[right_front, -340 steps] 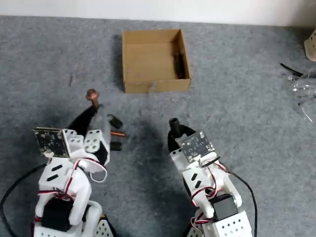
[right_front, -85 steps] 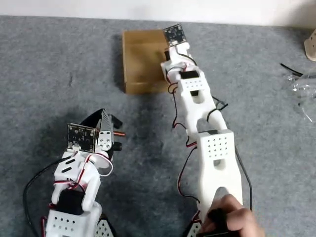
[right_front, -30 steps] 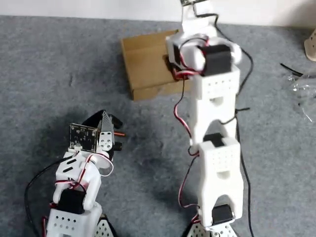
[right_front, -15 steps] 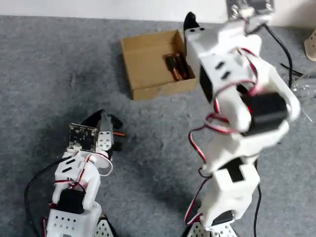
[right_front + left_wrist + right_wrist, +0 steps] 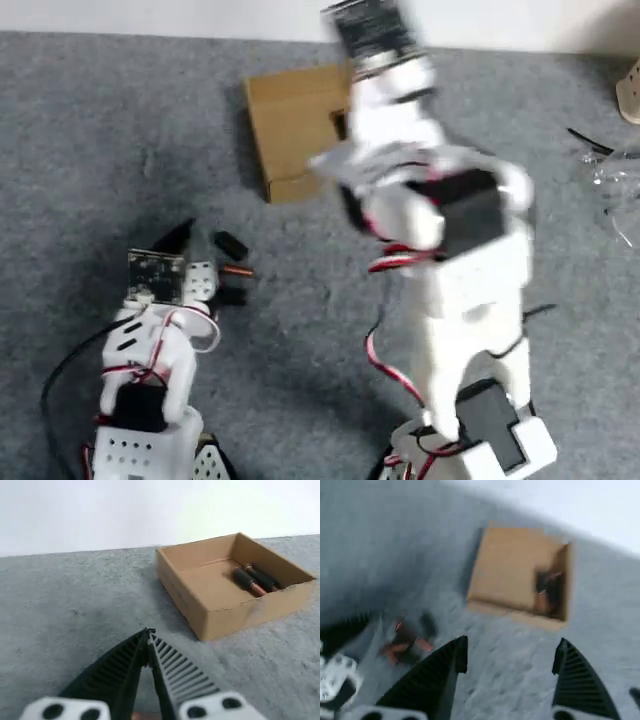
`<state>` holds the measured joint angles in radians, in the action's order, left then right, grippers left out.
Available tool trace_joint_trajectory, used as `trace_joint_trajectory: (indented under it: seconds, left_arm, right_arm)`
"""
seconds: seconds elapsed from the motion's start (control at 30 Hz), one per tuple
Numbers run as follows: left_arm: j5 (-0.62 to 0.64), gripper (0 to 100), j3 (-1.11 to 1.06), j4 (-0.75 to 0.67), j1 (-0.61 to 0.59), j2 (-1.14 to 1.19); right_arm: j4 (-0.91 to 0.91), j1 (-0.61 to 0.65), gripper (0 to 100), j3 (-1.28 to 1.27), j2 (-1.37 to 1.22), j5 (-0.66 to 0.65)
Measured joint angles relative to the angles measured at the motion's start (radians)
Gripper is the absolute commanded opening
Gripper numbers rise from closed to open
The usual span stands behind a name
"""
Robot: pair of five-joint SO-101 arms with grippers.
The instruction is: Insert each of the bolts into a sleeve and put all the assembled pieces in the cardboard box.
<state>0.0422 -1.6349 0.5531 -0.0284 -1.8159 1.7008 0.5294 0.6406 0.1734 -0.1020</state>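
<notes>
Your left gripper (image 5: 148, 636) sits low over the grey carpet (image 5: 80, 120), jaws pressed together, with a loose bolt (image 5: 237, 270) and two black sleeves (image 5: 229, 243) just beside it. Farther out, your right gripper (image 5: 512, 655) hangs high, jaws spread wide and empty. Beyond, the cardboard box (image 5: 215, 611) holds two assembled pieces (image 5: 252, 580).

Grey cloth, brown card, white plastic

The table (image 5: 80, 120) wears a rough, matt grey cloth, felt-like; the cardboard box (image 5: 250, 611) is plain brown paperboard, matt; the pieces inside it (image 5: 252, 581) pair dull black sleeves with copper-toned metal; the loose bolt (image 5: 237, 270) has the same coppery sheen; the left arm (image 5: 150, 345) and right arm (image 5: 470, 280) are smooth white plastic; their jaws are black, matt, ribbed plastic.
</notes>
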Motion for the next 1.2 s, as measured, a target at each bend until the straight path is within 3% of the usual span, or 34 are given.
trace_joint_trajectory:
  seconds: [0.13,0.43,0.73,1.2]
  left_arm:
    - [0.06,1,0.072,0.012,-0.163,0.0]
    - [0.115,1,0.316,0.29,-0.414,-0.012]
    - [0.112,1,0.319,0.304,-0.43,-0.009]
    - [0.112,1,0.319,0.304,-0.43,-0.009]
  right_arm:
    - [-0.135,0.083,25.7,-0.239,0.002,0.0]
    - [-0.468,0.195,25.7,-0.667,0.0,0.0]
    - [-0.726,0.241,25.7,-0.898,0.0,0.0]
    - [-0.769,0.256,25.7,-0.784,-0.344,-0.026]
